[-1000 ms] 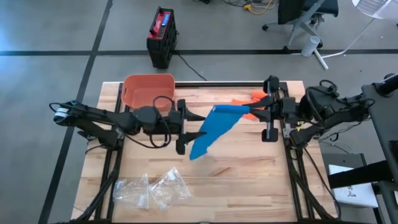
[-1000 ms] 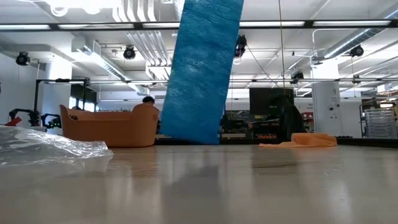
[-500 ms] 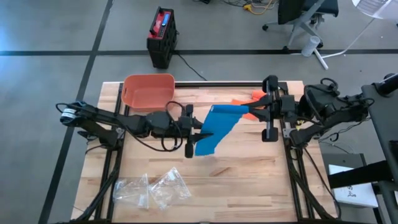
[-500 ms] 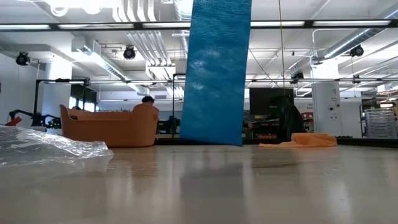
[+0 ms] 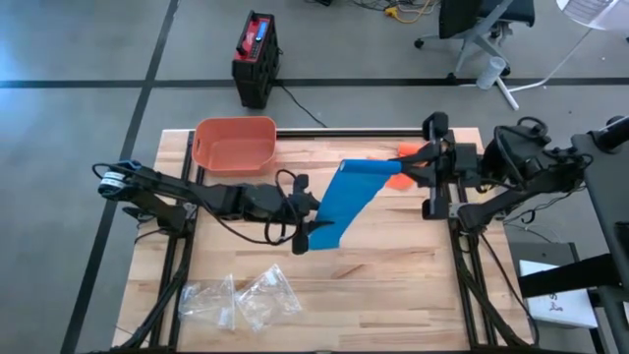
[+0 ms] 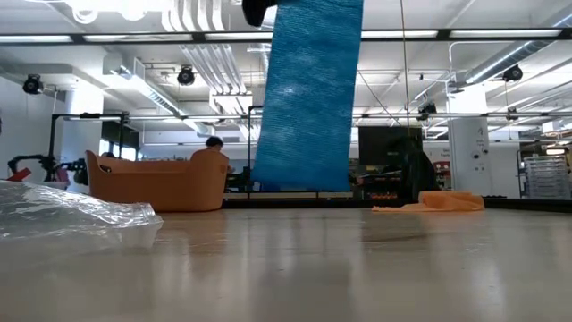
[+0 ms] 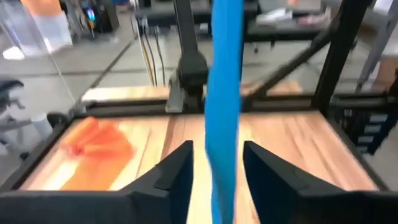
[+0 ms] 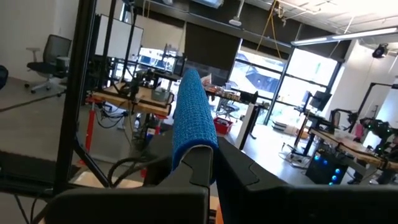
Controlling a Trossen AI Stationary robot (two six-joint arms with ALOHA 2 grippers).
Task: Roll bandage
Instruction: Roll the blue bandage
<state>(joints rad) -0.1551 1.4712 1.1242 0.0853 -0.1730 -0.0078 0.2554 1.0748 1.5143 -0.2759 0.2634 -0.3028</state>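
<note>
A long blue bandage (image 5: 349, 197) hangs as a flat strip from my right gripper (image 5: 401, 169), which is shut on its upper end over the table's far right. The strip slants down toward the table's middle. Its lower end (image 6: 299, 183) appears clear of the tabletop in the low view. My left gripper (image 5: 311, 228) reaches in level from the left, low on the strip. In the left wrist view its two fingers (image 7: 180, 168) stand apart on either side of the bandage (image 7: 224, 93). My right gripper pinches the bandage's upper end (image 8: 194, 138) between its two shut fingers, which point about level toward the table's left. The strip hangs below the hold, lifted off the table. Whether my left gripper touches the strip, I cannot tell.
An orange basket (image 5: 234, 144) stands at the far left of the table. An orange cloth (image 5: 389, 159) lies under the right gripper at the far right. Clear plastic bags (image 5: 241, 300) lie near the front left edge. A black and red box (image 5: 256, 57) sits on the floor beyond the table.
My left gripper has moved down and toward the table's right, and its fingers now straddle the strip's lower part. The bandage has swung a little toward the right, and its lower end sits higher in the low view than before.
</note>
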